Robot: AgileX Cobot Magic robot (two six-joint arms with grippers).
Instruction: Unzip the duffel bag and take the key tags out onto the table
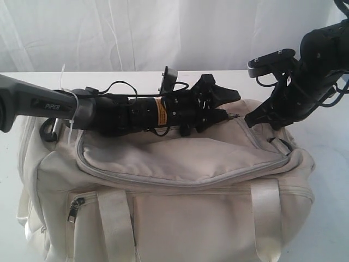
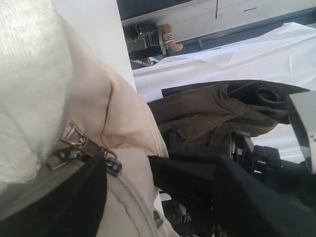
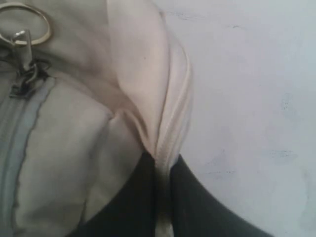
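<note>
The right gripper [image 3: 162, 165] is clenched on the duffel bag [image 1: 180, 207]. Its two dark fingers [image 3: 126, 207] pinch a raised fold of cream fabric and zipper edge at the bag's 3 o'clock end. Just beside that fold, a metal ring [image 3: 24, 22] hangs on a slider over grey zipper tape.

The left gripper [image 1: 221, 106] reaches in from 9 o'clock and lies along the top of the bag. Its jaws are spread, with bag fabric between them. In the left wrist view a metal zipper pull [image 2: 74, 140] rests against one finger [image 2: 54, 197]. I cannot tell whether it is actually held.

The bag lies on the table [image 1: 330, 164] and fills the lower half of the exterior view. Its bottom is cut off at 6 o'clock. The zipper line along the near side of the top flap looks closed, and the left arm hides the far side. The bag's inside can hardly be seen in any view. The right wrist view is soft and close.

Bare tabletop lies at 3 o'clock of the bag, and there is a narrow strip at 12 o'clock in front of the white curtain [image 1: 136, 33].
</note>
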